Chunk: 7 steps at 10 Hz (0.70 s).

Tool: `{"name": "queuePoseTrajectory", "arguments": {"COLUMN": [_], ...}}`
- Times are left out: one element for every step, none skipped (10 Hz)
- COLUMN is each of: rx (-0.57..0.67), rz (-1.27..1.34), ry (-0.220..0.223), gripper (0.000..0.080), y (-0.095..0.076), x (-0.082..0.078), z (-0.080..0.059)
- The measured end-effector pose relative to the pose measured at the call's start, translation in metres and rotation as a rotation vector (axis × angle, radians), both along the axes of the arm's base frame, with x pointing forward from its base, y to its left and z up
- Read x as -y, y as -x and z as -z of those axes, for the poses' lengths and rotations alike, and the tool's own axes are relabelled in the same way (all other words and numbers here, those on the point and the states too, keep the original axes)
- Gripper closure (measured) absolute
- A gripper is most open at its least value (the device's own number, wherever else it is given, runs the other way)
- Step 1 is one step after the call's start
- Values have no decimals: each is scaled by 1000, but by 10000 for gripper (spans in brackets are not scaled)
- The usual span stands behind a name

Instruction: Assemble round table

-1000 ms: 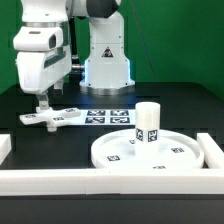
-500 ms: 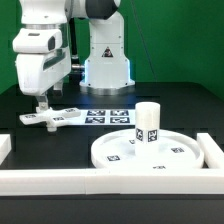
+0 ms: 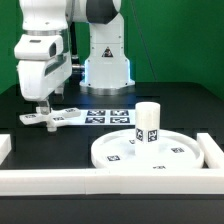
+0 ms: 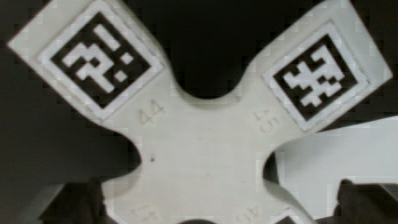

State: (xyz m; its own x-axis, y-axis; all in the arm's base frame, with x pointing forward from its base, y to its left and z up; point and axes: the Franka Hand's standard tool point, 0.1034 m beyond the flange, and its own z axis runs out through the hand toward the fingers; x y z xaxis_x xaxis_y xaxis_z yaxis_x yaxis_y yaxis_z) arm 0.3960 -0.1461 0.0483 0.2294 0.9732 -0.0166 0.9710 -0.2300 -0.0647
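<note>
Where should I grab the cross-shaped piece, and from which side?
Probably best to grip the cross-shaped piece at its narrow centre, across two opposite notches between arms. Come straight down: it stands on a short peg under its centre, its arms raised off the table.

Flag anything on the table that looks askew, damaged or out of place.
Nothing stands out. The post stands upright at the middle of the disc. The cross-shaped piece stands on its short central peg on the table at the exterior view's left, below the open gripper. No part shows damage.
</note>
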Motion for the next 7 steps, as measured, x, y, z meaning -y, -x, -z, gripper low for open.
{"name": "queuePoseTrajectory", "arguments": {"rx": [-3, -7, -10, -11, -12, -13, -14], "rz": [0, 1, 2, 3, 3, 2, 2], "ry": [-1, -1, -2, -2, -2, -2, -2], "gripper": [151, 151, 151, 151, 151, 151, 151], "y": [1, 2, 2, 2, 1, 0, 0], "x": [0, 0, 1, 0, 1, 1, 1], "z": [1, 3, 5, 5, 6, 7, 8]}}
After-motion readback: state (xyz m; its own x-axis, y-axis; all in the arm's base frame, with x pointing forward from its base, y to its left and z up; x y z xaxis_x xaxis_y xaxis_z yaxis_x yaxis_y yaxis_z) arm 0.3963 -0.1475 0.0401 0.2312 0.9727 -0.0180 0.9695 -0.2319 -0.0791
